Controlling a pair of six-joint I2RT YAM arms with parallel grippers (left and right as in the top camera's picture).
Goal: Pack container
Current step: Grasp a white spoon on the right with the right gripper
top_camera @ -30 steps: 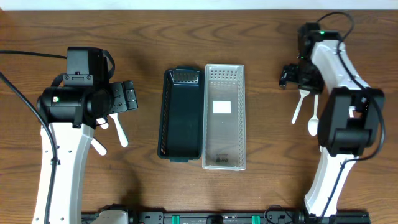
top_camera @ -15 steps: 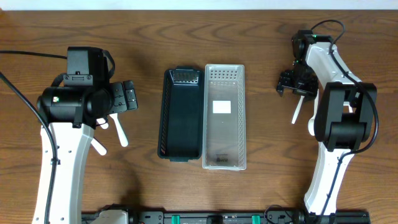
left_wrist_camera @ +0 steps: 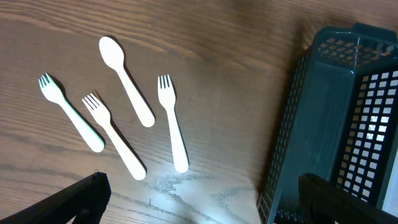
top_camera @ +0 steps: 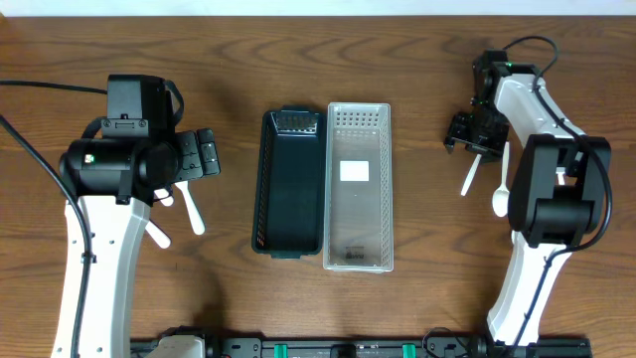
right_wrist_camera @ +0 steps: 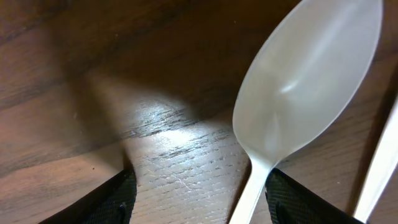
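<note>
Here right claw (right_wrist_camera: 196, 199) is part open, spoon (right_wrist_camera: 308, 81) just beside 1 finger (right_wrist_camera: 305, 205); left claw (left_wrist_camera: 199, 193) spread, holding nothing.

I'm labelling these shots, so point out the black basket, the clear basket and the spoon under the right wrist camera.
black basket (top_camera: 260, 199), overhead, left wall.
clear basket (top_camera: 358, 224), overhead, bare floor.
spoon (right_wrist_camera: 311, 81), right wrist, bowl.
</note>
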